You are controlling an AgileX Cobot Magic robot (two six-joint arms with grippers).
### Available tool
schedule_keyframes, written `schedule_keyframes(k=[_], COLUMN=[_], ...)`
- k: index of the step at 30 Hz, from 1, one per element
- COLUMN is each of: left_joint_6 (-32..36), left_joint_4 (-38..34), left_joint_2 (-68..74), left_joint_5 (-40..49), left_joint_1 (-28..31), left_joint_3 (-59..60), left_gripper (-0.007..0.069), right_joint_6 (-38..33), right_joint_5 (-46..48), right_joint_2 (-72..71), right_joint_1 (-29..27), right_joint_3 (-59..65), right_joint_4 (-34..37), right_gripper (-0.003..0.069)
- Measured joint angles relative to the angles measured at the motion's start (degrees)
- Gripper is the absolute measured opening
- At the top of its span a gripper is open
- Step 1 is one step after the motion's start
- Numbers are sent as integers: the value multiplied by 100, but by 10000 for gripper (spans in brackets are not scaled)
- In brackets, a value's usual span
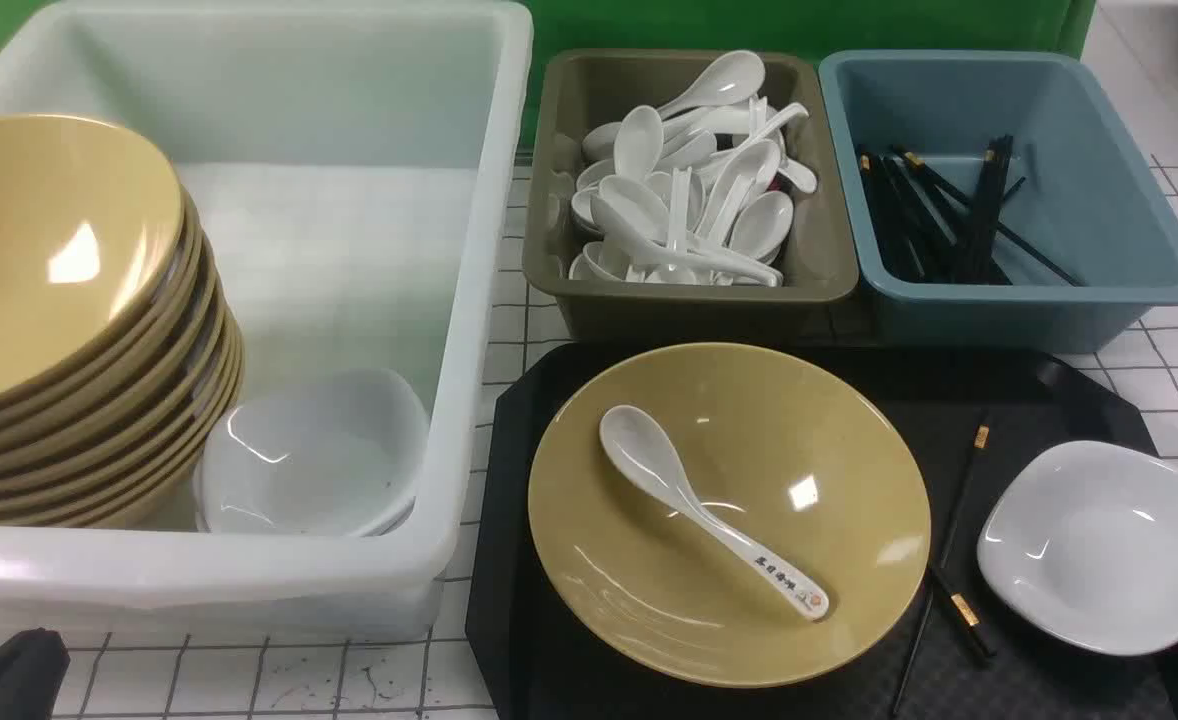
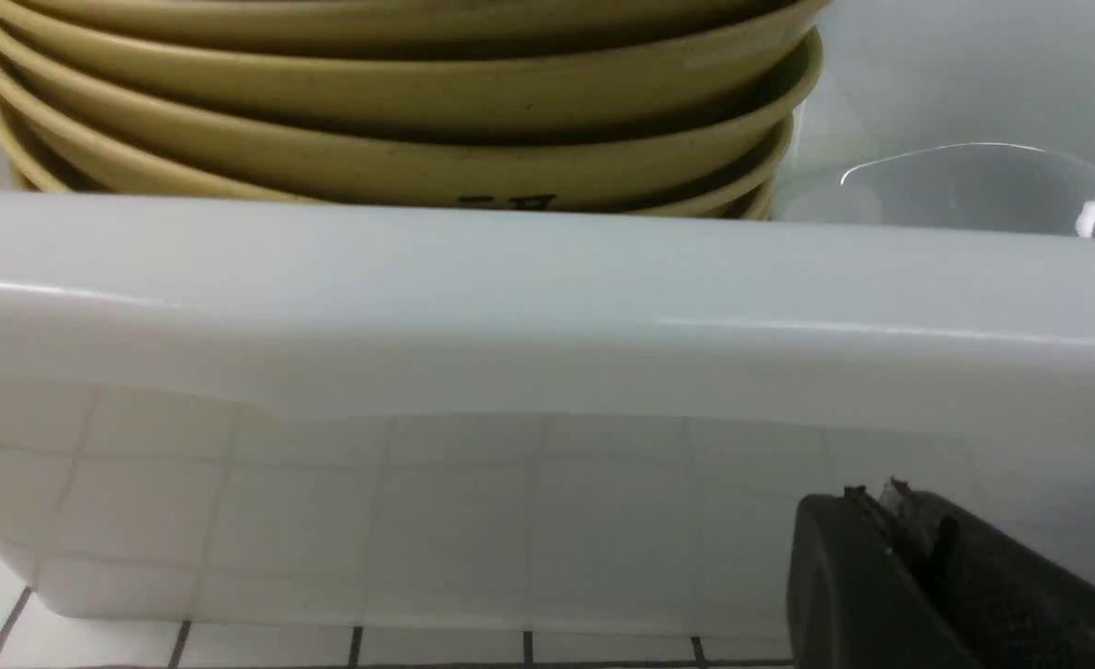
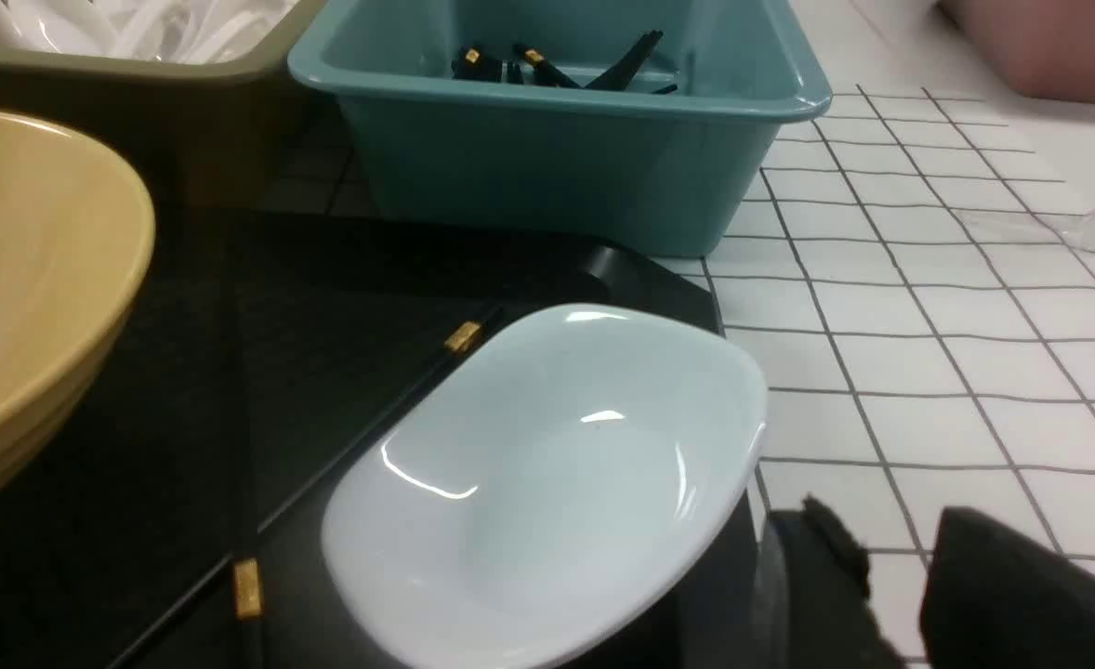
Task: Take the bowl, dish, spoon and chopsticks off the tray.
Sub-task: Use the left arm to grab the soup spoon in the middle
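Spoon [image 1: 709,520] lies in the bowl [image 1: 799,420] on the tray [image 1: 509,560], chopsticks [image 1: 964,608] and dish [image 1: 1109,545] right of the bowl. Left tool [image 2: 882,497] clenched, right tool [image 3: 882,525] released.

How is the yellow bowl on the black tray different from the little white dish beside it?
The bowl is mustard yellow; the dish is white. The bowl is round and much wider; the dish is small with a rounded-square outline. The bowl holds a spoon; the dish is empty. Both are glossy, shallow and sit on the tray.
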Motion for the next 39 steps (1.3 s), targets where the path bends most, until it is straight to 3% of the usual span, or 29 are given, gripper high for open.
schedule_keyframes(k=[32, 36, 39], left_joint_6=[0, 0, 0], left_joint_4=[128, 233, 256], left_joint_2=[0, 0, 0], left_joint_5=[-48, -555, -1616], left_joint_1=[0, 0, 0], left_joint_3=[7, 36, 36], left_gripper=[-12, -12, -12], right_joint_6=[-104, -2, 40], right_joint_5=[-76, -525, -1249], right_joint_2=[0, 0, 0], right_joint_1=[0, 0, 0], right_joint_3=[0, 17, 23], right_joint_4=[-12, -24, -24], right_gripper=[236, 236, 236])
